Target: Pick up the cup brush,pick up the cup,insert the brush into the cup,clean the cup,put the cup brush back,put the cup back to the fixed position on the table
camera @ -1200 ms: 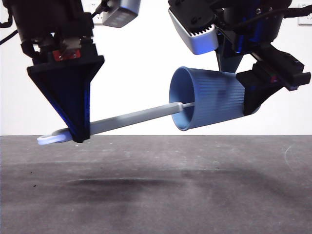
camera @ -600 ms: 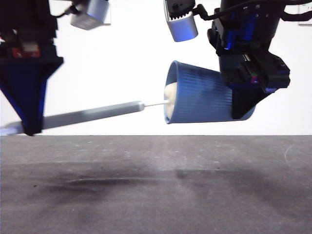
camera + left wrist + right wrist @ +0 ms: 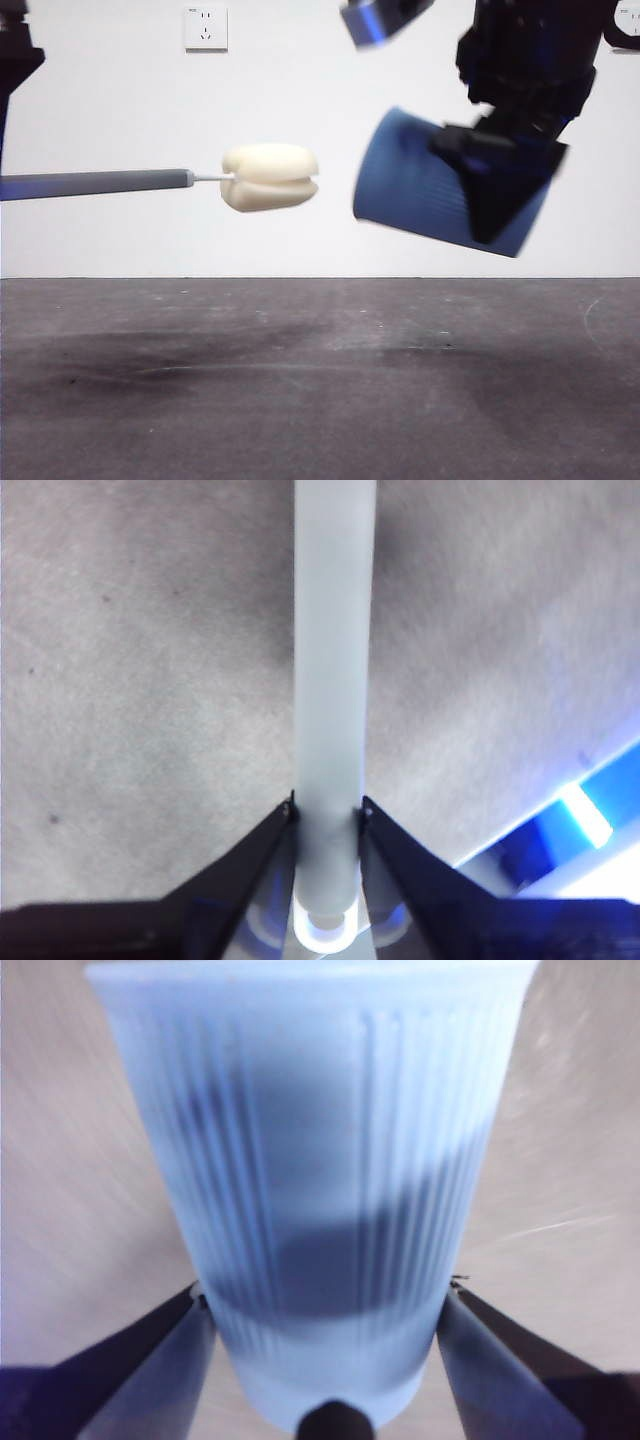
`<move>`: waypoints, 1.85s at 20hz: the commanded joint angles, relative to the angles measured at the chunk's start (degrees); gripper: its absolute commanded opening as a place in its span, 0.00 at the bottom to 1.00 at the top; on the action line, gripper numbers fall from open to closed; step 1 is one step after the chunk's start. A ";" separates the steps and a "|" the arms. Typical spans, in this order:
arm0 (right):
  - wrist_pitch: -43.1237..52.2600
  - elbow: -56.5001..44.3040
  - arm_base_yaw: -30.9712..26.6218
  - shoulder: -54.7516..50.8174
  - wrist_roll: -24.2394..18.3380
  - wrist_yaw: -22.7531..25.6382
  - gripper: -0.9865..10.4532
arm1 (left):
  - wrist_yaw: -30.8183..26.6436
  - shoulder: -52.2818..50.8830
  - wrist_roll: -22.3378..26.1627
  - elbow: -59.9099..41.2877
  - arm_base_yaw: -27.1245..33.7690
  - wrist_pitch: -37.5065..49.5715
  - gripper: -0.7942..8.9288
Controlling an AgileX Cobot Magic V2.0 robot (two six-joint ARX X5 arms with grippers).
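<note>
While front hides grips | left gripper (image 3: pixel 327 815) clamps cup brush (image 3: pixel 333 650) | right gripper (image 3: pixel 325 1305) clamps cup (image 3: pixel 320 1180)

The place looked like a robot test room or lab rather than a home. A plain white wall (image 3: pixel 300 80) stood bare behind the desk (image 3: pixel 320 400), carrying only two white power sockets (image 3: pixel 205 27). The desk was a wide, dark grey matte surface with pale scuffs and smears — a worn work surface, undecorated. Black robot arm hardware hung in from above — with a grey camera housing (image 3: pixel 385 18) at the top edge — which pointed to an experimental rig.
</note>
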 commanded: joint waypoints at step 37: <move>0.37 -0.09 0.20 -36.79 25.55 -16.52 0.07 | 7.98 31.74 -32.65 -0.28 4.68 29.42 0.07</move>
